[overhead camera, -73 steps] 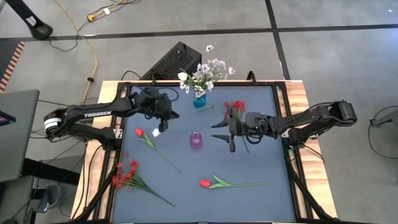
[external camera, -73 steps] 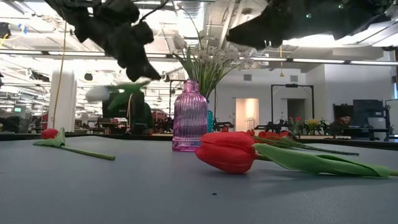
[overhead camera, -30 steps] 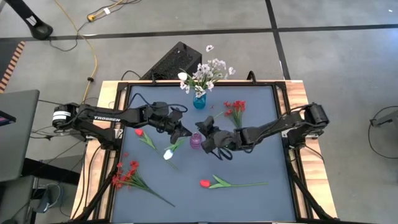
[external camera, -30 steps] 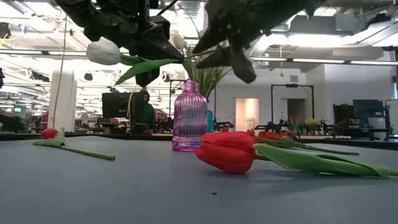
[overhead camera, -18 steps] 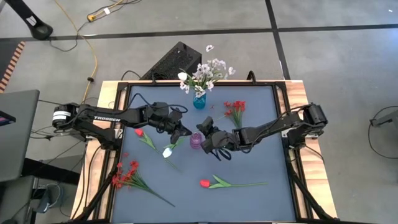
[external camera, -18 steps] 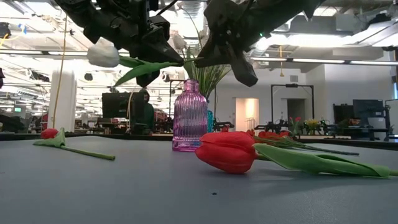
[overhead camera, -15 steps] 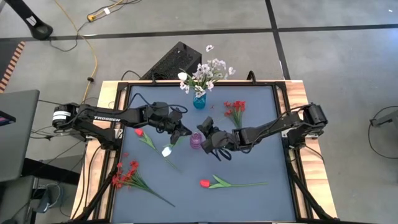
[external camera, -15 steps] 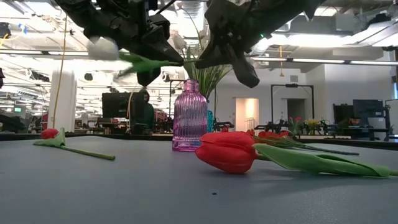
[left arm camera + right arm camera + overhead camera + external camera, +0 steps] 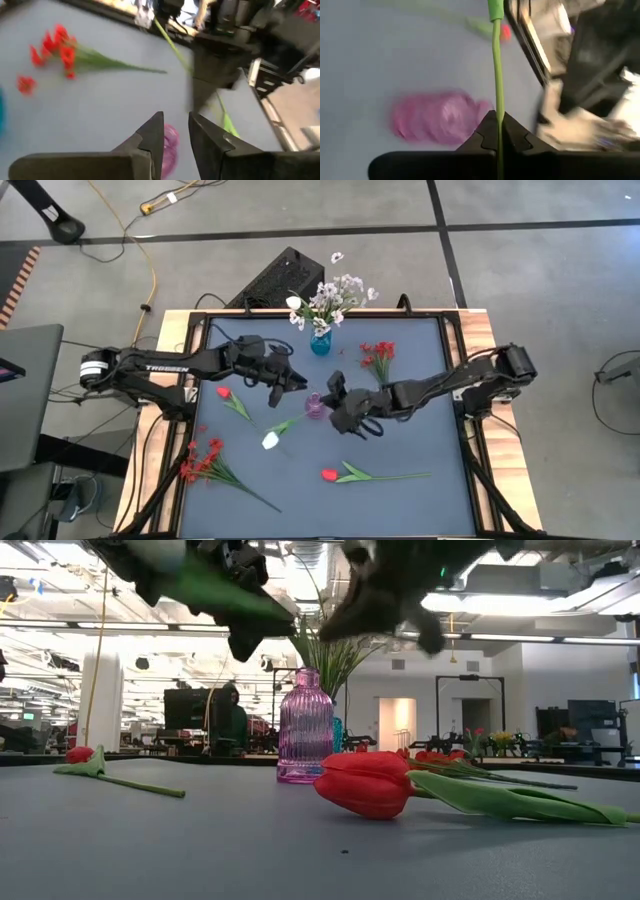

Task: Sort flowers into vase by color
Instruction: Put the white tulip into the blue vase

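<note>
Here the right fingers [image 9: 496, 131] pinch a white tulip's stem [image 9: 496, 65] above the pink vase [image 9: 437, 117]; left fingers [image 9: 175, 131] slightly parted, empty.

Beyond the table you see a grey concrete floor [image 9: 300, 210] crossed by dark lines and a yellow cable [image 9: 150, 275], and a bright hall with a white column [image 9: 100, 700] and ceiling lights [image 9: 500, 637].

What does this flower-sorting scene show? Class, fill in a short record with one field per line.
Left gripper: open, empty, above the table beside the pink vase
Right gripper: shut on white tulip's stem
White tulip: bloom hanging left of the pink vase
Blue vase: holds white flowers
On table: red tulips, red sprays
</note>
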